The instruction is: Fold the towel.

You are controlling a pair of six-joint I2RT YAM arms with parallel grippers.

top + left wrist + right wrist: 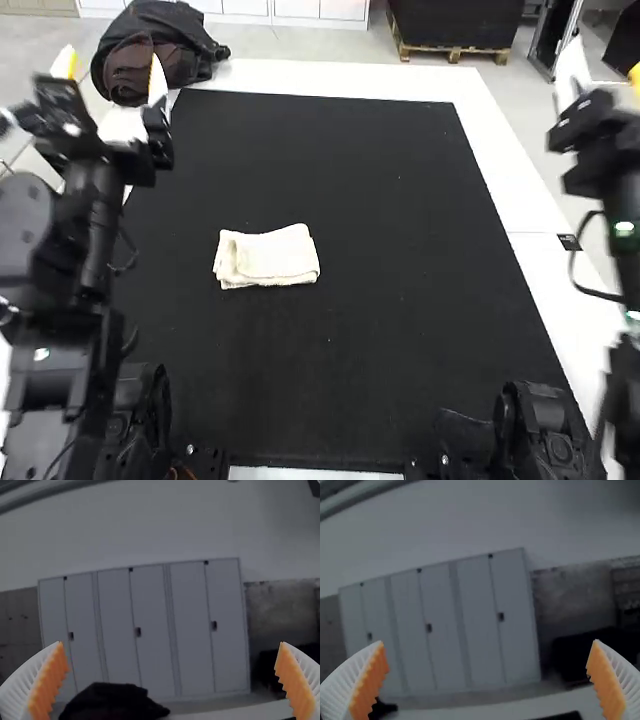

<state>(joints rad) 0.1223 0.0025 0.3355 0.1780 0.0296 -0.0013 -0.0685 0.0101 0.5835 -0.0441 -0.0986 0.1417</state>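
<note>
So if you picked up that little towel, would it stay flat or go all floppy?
The towel would probably droop, since it looks like soft cloth. Its layers might slip open, because they just lie folded over each other. It's likely light, being a small bundle.

Left arm (pixel 98 220), right arm (pixel 628 215) raised; jaws spread wide.

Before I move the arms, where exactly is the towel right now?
In the high view, the folded cream towel lies on the black mat, left of its middle, nearer the left arm than the right arm.
</note>
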